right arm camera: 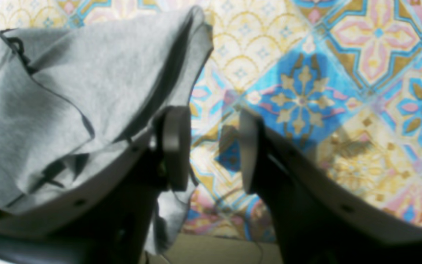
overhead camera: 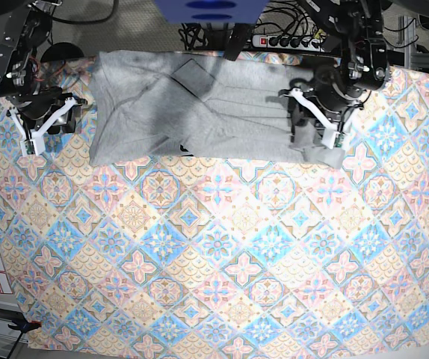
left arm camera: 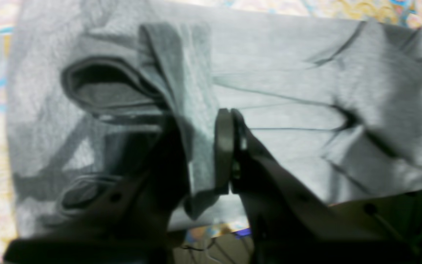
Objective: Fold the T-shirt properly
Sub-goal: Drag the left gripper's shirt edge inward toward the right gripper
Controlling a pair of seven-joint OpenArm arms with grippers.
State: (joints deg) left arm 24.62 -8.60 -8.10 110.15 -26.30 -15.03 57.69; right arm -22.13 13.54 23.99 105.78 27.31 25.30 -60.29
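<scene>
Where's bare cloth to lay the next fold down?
Free: the whole patterned cloth in front of the T-shirt. Crowded: the shirt's end where the left gripper pinches fabric, and the strip by the open right gripper.

Lab: power strip [overhead camera: 289, 41], cables [overhead camera: 80, 15].

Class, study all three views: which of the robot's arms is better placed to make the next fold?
Probably the left. The left gripper is shut on a fold of the T-shirt, while the right gripper hangs open over the patterned cloth, beside the shirt.
</scene>
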